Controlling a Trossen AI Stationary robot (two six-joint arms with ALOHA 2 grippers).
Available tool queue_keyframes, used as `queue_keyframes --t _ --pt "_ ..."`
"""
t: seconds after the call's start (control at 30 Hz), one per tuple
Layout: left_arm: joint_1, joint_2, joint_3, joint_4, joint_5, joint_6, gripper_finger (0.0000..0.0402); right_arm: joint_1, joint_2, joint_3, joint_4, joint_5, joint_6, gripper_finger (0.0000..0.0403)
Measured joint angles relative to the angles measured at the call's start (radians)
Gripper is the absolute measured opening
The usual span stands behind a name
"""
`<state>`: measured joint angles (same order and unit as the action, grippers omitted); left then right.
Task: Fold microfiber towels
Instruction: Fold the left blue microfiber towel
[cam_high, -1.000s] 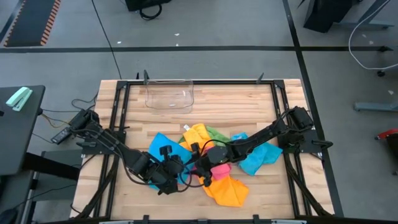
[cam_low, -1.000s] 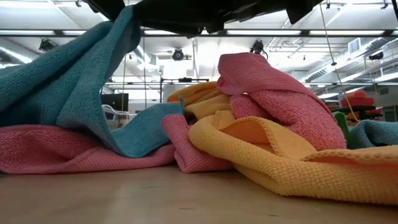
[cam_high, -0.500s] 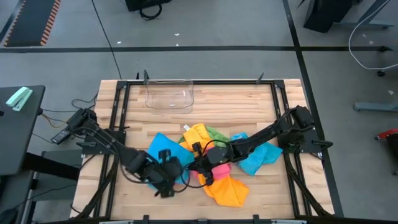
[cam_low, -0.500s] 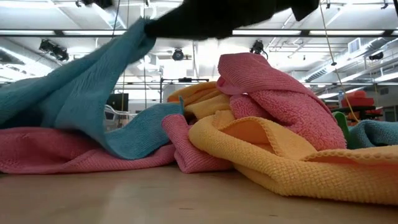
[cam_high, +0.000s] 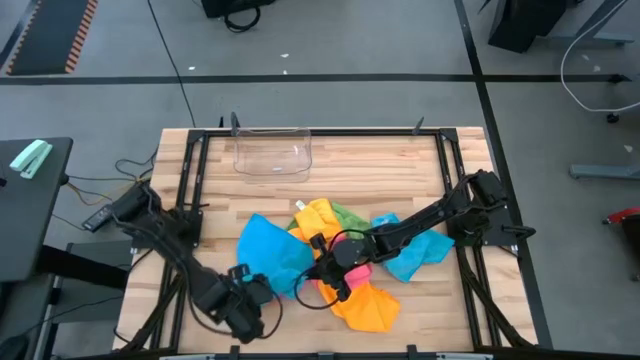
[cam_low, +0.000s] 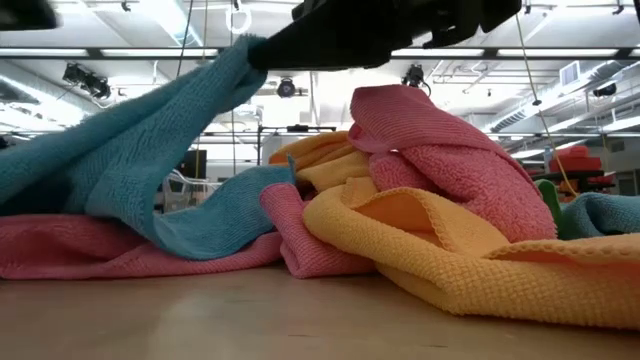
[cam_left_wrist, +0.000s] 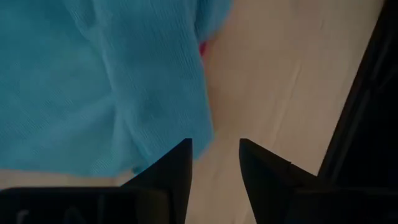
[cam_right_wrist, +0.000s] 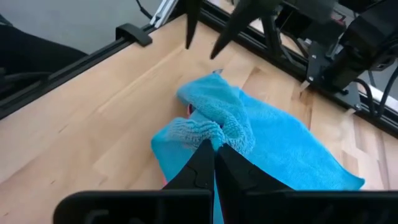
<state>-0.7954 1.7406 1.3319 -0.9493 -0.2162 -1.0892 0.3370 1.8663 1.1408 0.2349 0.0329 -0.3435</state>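
Blue towel (cam_high: 272, 258) lies spread at centre-left of high view, beside heap of orange-yellow, pink, green towels (cam_high: 350, 270); right gripper (cam_high: 322, 272) pinches blue towel's edge, fingers pressed together; left gripper (cam_high: 243, 322) at lower left, fingers apart, holding nothing.

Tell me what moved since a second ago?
The left gripper let go of the blue towel, opened, and backed off toward the table's near left corner. The right gripper shut on that towel's edge. The pink and orange towels and the clear bin stayed put.
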Motion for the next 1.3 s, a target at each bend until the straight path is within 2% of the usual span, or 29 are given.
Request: queue_keyframes --t 0.27,0.47,0.6,0.73,0.9,1.13,1.3 --pt "-0.073 0.092 0.0 -0.202 -0.007 -0.002 0.0131 0.0 0.0 0.0 -0.002 -0.004 0.001 0.0008" --pt "-0.099 0.035 0.0 -0.27 -0.085 -0.049 0.011 0.0 0.0 0.0 -0.001 -0.004 0.002 0.0008" --pt "-0.108 0.011 -0.085 -0.162 -0.084 -0.054 0.0099 0.0 0.0 0.0 -0.001 -0.004 0.002 0.0008" --pt "-0.101 -0.011 -0.225 0.058 -0.005 -0.046 0.0086 0.0 0.0 0.0 0.0 -0.004 0.0 0.0008" --pt "-0.094 -0.032 -0.288 0.139 0.048 -0.058 0.0079 0.0 0.0 0.0 -0.001 -0.005 -0.008 0.0008" --pt "-0.084 -0.027 -0.292 0.144 0.053 -0.004 0.0129 0.0 0.0 0.0 -0.001 -0.005 -0.024 0.0008" --pt "-0.075 -0.026 -0.292 0.165 -0.01 0.049 0.0158 0.0 0.0 0.0 -0.001 -0.005 -0.024 0.0008"
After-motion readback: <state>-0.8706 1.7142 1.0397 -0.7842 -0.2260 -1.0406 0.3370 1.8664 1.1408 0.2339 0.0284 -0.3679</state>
